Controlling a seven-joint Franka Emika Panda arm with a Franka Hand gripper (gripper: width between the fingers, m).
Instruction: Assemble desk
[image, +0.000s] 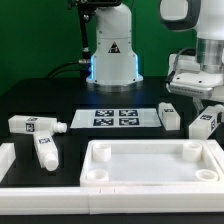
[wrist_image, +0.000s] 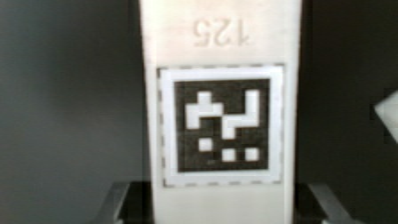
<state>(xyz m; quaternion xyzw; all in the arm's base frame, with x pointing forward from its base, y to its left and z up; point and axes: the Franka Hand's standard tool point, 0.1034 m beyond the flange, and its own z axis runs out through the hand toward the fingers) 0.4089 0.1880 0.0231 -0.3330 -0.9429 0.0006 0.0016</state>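
Partly closed, the hand (image: 197, 103) hangs at the exterior view's right, above the black desk (image: 60, 100), with its jaws set on either side of a white post, the held leg (image: 205, 122). In the wrist view this post runs straight out between the two dark fingers (wrist_image: 125, 205), which press against its long sides, and its black-and-white square tag faces the camera. Whether its lower end touches the desk I cannot tell. Just beside it, toward the exterior view's left, a second leg (image: 170, 115) stands clear of the hand. The tabletop panel (image: 150, 183) lies rim up in the foreground, near the hand but lower in the exterior view and apart from it, with round sockets in its corners. Well apart from the hand, at the exterior view's left, two more legs (image: 35, 125) lie on their sides close together. The marker board (image: 115, 117) lies flat between those and the hand, behind the panel. A white border rail (image: 12, 165) runs along the left edge.
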